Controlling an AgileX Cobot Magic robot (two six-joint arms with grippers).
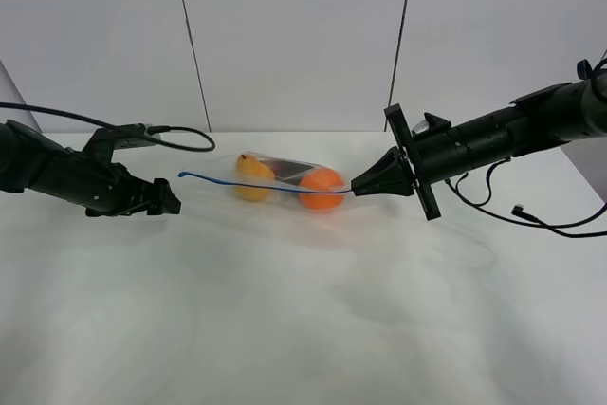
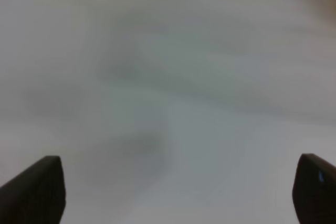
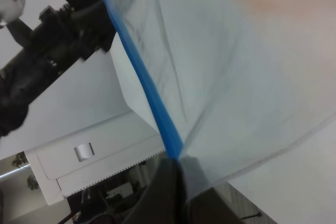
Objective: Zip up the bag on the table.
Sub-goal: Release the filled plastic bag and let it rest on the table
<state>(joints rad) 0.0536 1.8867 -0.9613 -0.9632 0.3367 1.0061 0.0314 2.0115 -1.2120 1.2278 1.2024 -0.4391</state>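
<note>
The clear bag (image 1: 285, 177) lies at the middle back of the white table (image 1: 303, 329), with two orange fruits (image 1: 322, 187) showing through it. Its thin blue zipper strip (image 1: 247, 183) runs from a free left end to my right gripper (image 1: 356, 190). The right gripper is shut on the strip's right end; the right wrist view shows the strip (image 3: 149, 90) running into the closed gripper (image 3: 176, 163), with the clear plastic (image 3: 236, 77) beside it. My left gripper (image 1: 173, 202) sits low, just left of and below the strip's free end, apart from it. Its fingertips (image 2: 37, 190) stand wide apart over blurred white table, holding nothing.
A black cable (image 1: 190, 135) loops behind the left arm. More cables (image 1: 531, 217) hang under the right arm onto the table. A white panelled wall (image 1: 294, 35) stands behind the table. A dark flat item (image 1: 290, 172) lies inside the bag between the fruits.
</note>
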